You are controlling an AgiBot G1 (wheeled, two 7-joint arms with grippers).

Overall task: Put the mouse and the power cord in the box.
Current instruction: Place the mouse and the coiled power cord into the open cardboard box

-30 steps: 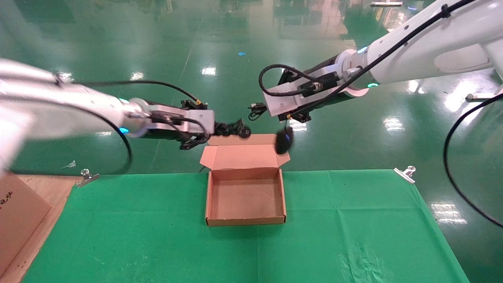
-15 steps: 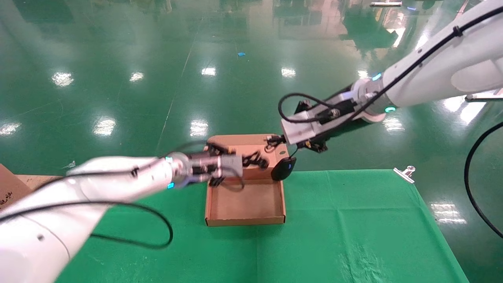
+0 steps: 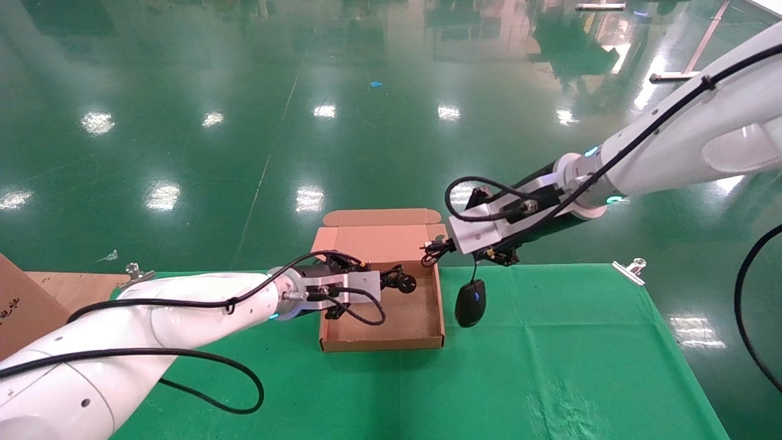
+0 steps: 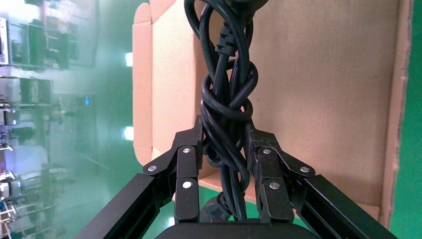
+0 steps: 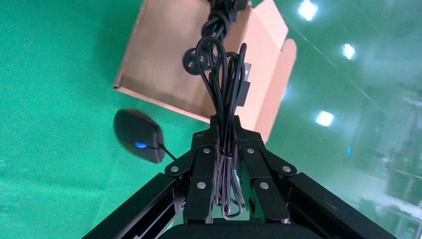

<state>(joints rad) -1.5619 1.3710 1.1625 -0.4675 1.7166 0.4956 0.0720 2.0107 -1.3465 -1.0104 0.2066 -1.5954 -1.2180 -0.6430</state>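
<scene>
The brown cardboard box (image 3: 382,342) lies open on the green cloth, its lid (image 3: 379,241) folded back. My left gripper (image 3: 386,282) (image 4: 224,137) is shut on the bunched black power cord (image 3: 398,282) (image 4: 226,94), low over the box's back half, round plug (image 3: 407,283) pointing right. My right gripper (image 3: 435,249) (image 5: 225,127) is shut on the mouse's looped thin cable (image 5: 224,74), above the box's back right corner. The black mouse (image 3: 471,302) (image 5: 139,135) dangles from it outside the right wall, low over the cloth. I cannot tell if it touches.
Metal clips (image 3: 629,269) (image 3: 135,273) pin the cloth's (image 3: 550,354) far corners. A larger cardboard piece (image 3: 24,311) and bare wood sit at the far left. The table's back edge runs just behind the box, with green floor beyond.
Both arms came down and nearer. The left gripper carried the cord from behind the lid to over the box. The mouse dropped from the lid's right corner to beside the right wall.
</scene>
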